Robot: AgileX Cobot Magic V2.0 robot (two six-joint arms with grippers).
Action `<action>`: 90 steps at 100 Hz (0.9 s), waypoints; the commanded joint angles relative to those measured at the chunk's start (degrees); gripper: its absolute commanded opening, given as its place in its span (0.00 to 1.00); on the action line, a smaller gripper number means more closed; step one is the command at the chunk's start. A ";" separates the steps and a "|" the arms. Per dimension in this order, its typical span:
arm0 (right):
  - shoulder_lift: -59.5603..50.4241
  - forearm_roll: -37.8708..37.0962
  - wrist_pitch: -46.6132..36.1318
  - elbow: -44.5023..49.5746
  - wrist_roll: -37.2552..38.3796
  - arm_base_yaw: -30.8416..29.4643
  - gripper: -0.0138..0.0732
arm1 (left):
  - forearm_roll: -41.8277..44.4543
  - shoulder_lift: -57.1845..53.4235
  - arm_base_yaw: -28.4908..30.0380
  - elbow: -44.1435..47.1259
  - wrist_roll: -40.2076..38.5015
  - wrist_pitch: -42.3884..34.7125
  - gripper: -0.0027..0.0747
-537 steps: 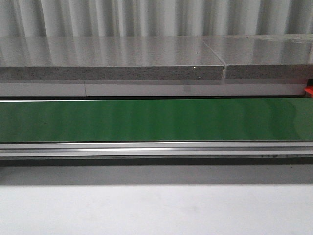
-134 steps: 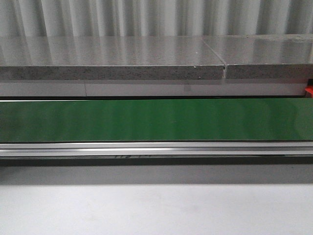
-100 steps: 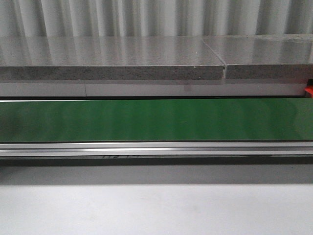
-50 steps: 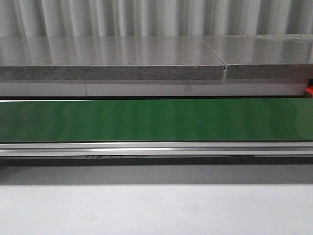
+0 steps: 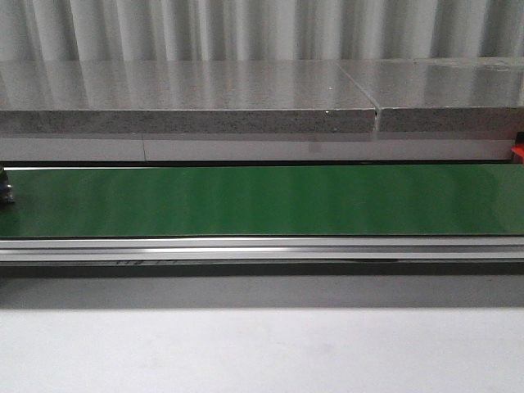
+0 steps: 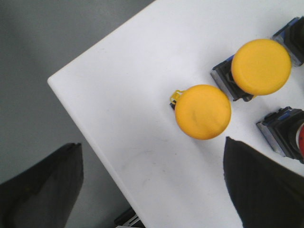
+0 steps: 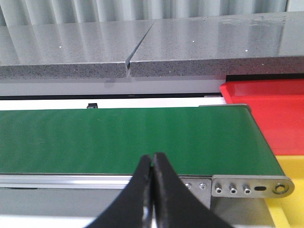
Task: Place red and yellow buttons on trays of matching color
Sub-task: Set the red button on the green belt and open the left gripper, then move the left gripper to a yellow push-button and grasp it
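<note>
Small grey object cut off, unidentifiable.

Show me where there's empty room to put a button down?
The green belt is bare, but for a small grey object at its far left end, from the stone ledge to its metal rail. The red tray beside the belt's end looks bare too. The white table is free near its corner, crowded by the yellow buttons.
</note>
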 commanded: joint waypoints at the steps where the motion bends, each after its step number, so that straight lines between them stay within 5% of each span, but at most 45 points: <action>1: -0.63 -0.15 -4.59 -0.92 -0.14 0.11 0.08 | 0.38 -0.34 -0.45 -1.27 -0.34 -2.94 0.77; 90: -0.63 -0.15 -4.59 -0.92 -0.14 0.11 0.08 | -6.03 12.89 -0.65 -5.46 5.70 -6.66 0.76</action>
